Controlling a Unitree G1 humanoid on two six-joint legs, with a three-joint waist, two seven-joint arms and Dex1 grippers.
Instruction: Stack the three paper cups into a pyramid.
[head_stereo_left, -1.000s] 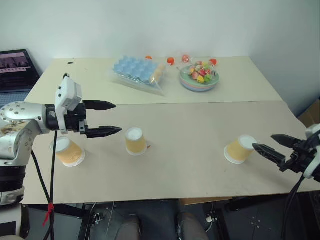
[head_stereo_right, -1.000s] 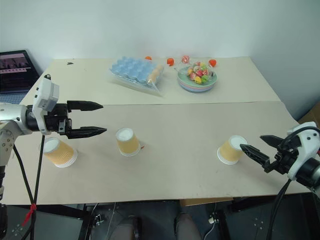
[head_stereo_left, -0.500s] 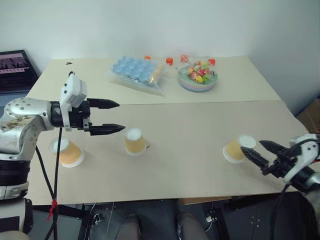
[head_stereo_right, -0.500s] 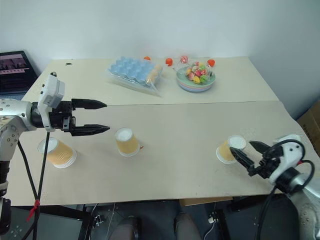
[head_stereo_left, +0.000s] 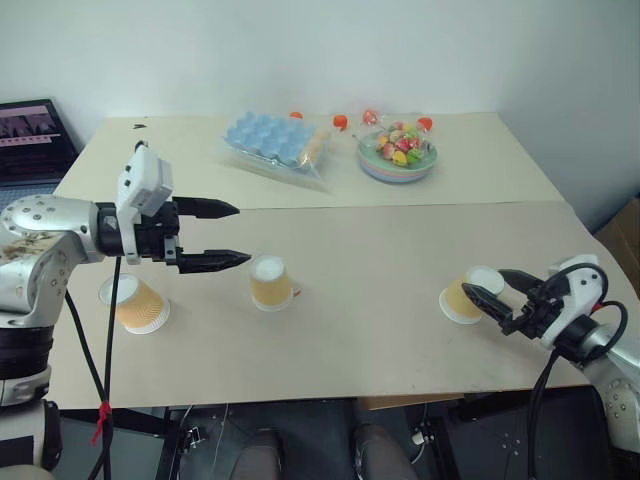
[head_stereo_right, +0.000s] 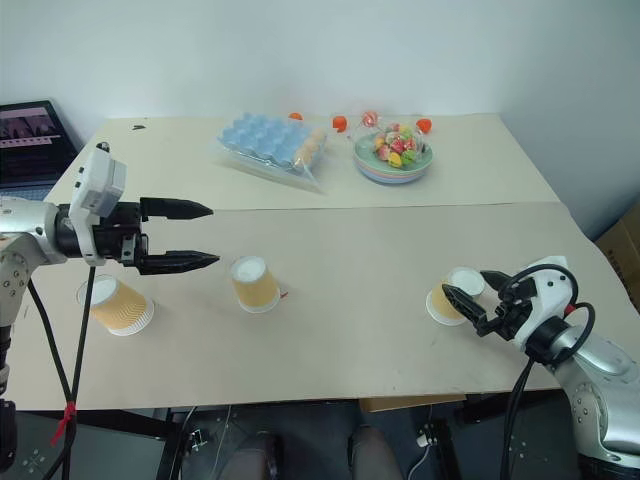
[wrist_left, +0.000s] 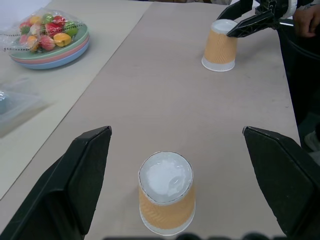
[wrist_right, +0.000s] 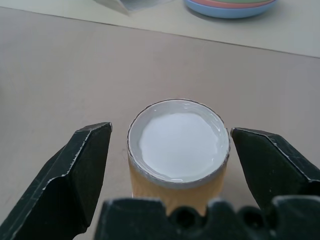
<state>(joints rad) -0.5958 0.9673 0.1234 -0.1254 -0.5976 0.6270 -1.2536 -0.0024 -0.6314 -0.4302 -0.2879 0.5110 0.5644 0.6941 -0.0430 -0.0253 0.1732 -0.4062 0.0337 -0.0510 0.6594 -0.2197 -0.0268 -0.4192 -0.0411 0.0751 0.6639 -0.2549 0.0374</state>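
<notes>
Right gripper (head_stereo_left: 492, 289) — jaws spread wide — brackets an upside-down paper cup (wrist_right: 176, 150) at the table's (head_stereo_left: 380, 340) right edge without gripping it. Left gripper (head_stereo_left: 228, 234), jaws equally apart, hangs empty near the middle cup (head_stereo_left: 270, 282); the third cup (head_stereo_left: 135, 303) stands left.

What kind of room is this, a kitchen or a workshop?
Probably a robot test room, not a kitchen: a plain table against a bare wall, paper cups set out as props, and a screen beside it.

I see candy bowl (head_stereo_left: 398, 160) beside blue egg tray (head_stereo_left: 272, 140) at table's (head_stereo_left: 380, 330) far side, laptop (head_stereo_left: 35, 137) far left
</notes>
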